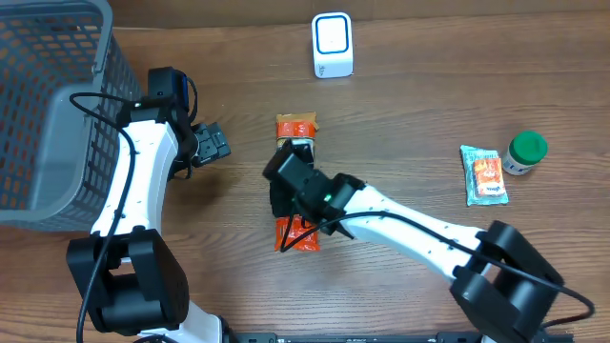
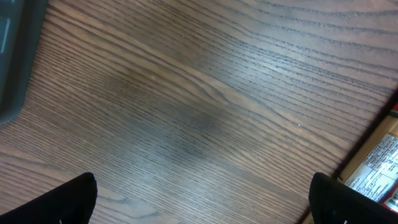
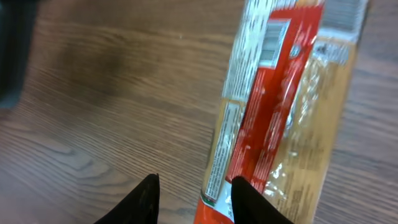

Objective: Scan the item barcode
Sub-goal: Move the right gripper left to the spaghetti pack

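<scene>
Left gripper [image 1: 212, 143]: I see fingers spread wide, empty, over bare table left of the packet.
Snack packet [image 1: 296, 127]: table centre, long axis far-to-near.
Right gripper [image 3: 196, 182]: my nearer arm; fingers part-open astride the packet's left edge, not clamped.
Scanner [image 1: 333, 45]: beyond the packet's far end.

Tabletop [image 1: 429, 86]: brown, streaked wood grain | basket [image 1: 38, 114], upper left: grey, open mesh | scanner [image 1: 333, 45], top centre: white, blue-outlined face | snack packet [image 1: 296, 127], centre: orange-red and clear, white printed panel with black barcode | small packet [image 1: 484, 175], right: green-white, orange centre | jar [image 1: 524, 152], right: green lid, white body
</scene>
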